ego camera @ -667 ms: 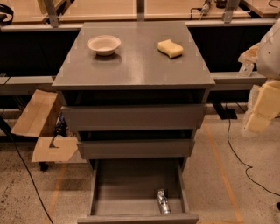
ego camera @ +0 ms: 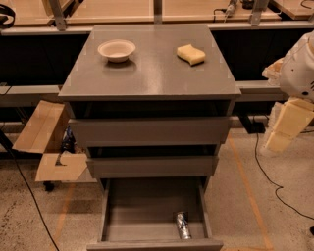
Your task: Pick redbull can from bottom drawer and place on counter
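Near right corner of bottom drawer: redbull can [ego camera: 183,225] lies on its side on the drawer floor, long axis running near to far, close to the right wall and just behind the front panel.
Bottom drawer [ego camera: 142,206]: pulled out toward the near side, open from above; the can is the only item seen in it.
Can relative to gripper: well apart; the can is low and near, the gripper is up and to the far right, outside the cabinet.
Gripper [ego camera: 287,128]: cream-coloured end of the arm at the right edge of the scene, hanging beside the cabinet at about the level of the upper drawers, touching nothing.
Gripper state: open.
Upper drawers: top drawer [ego camera: 149,131] and middle drawer [ego camera: 152,166] pushed in, contents hidden.
Counter [ego camera: 152,73]: grey top, carrying two items.
Bowl [ego camera: 117,50]: white, upright, far left of the counter; its inside appears bare.
Sponge [ego camera: 191,54]: yellow, far right of the counter, apart from the bowl.
Cardboard box [ego camera: 44,130]: on the floor left of the cabinet, flaps open; contents unclear.
Wooden tabletops [ego camera: 117,12]: behind the cabinet, on the far side.
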You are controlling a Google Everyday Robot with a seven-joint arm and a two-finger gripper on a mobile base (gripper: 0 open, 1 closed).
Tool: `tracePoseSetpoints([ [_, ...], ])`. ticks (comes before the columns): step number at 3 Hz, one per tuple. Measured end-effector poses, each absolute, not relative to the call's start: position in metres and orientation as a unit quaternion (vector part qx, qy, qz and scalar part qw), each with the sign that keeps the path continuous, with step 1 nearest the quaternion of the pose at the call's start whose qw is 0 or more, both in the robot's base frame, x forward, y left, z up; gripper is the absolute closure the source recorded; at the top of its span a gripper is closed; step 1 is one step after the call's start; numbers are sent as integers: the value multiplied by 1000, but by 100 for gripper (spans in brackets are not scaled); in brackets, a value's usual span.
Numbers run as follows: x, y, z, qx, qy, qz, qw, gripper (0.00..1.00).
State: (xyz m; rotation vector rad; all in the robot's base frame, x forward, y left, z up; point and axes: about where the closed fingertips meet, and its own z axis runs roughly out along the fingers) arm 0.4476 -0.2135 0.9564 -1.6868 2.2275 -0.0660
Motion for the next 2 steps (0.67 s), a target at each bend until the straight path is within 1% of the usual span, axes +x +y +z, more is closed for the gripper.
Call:
tracePoseSetpoints([
  [1, 456, -212, 934, -581, 792, -21, 186, 0],
  [2, 467, -230, 895, -560, 812, -27, 162, 0],
])
